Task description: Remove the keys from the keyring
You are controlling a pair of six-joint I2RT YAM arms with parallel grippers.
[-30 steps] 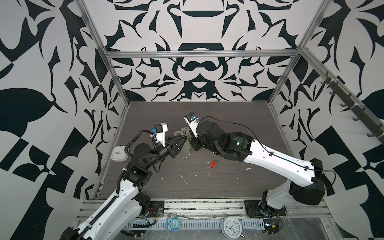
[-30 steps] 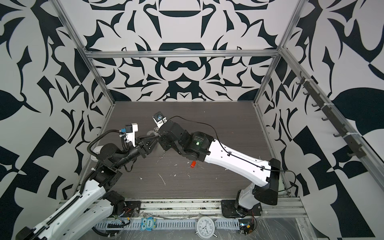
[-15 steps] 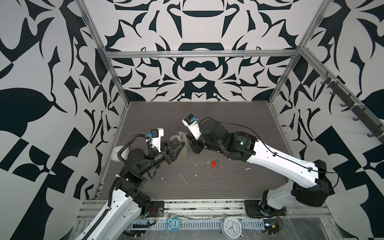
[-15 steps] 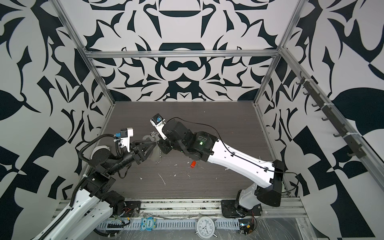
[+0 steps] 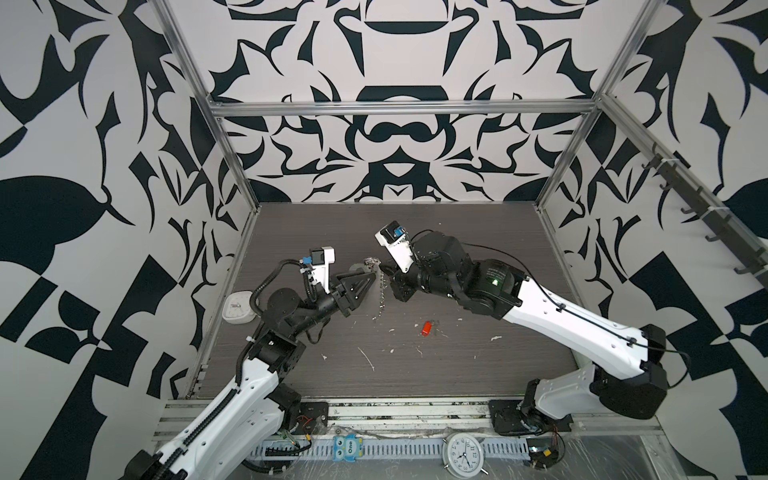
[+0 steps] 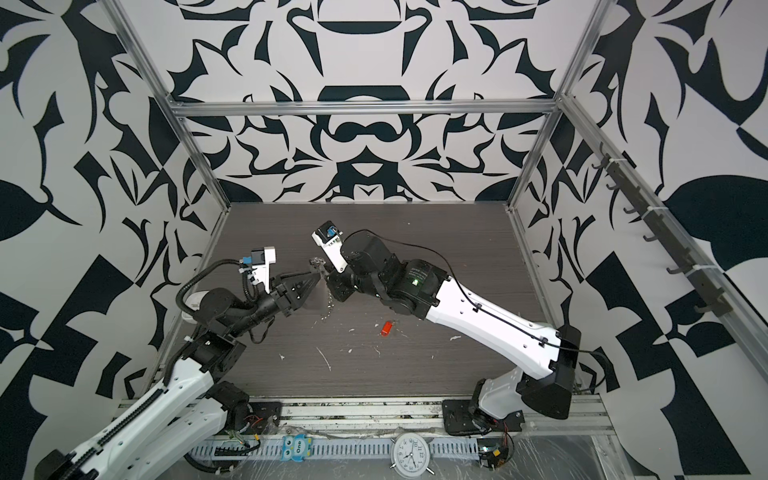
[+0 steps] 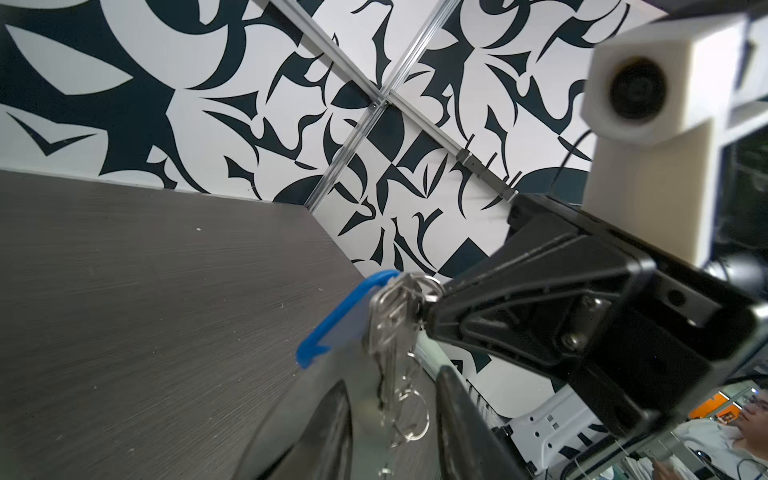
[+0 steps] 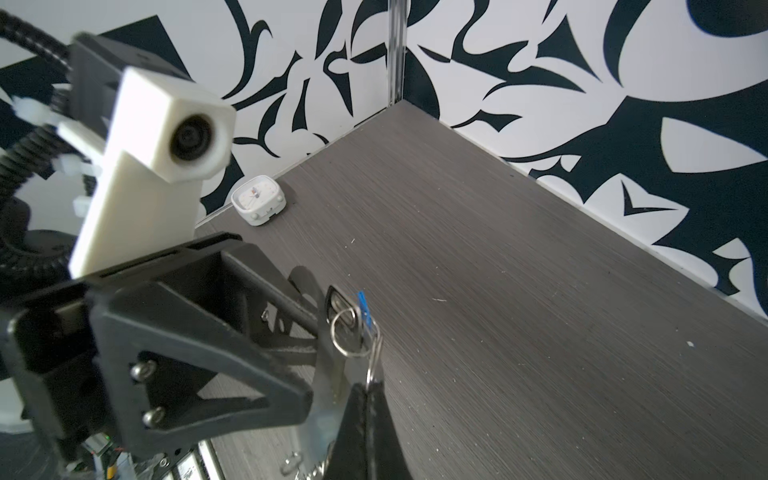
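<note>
Left gripper jaws grip the curved grey strap keyring, held above the dark wood-grain counter. Right gripper jaws, pressed together, pinch a small split ring at the silver blue-tagged key. The silver red-orange-tagged key lies apart on the counter.

Pulled the black left gripper back toward lower left, then brought it again to centre frame. Shifted the black right gripper slightly toward upper right. Widened the gap between both, exposing the dangling silver clip row of the grey strap keyring.
</note>
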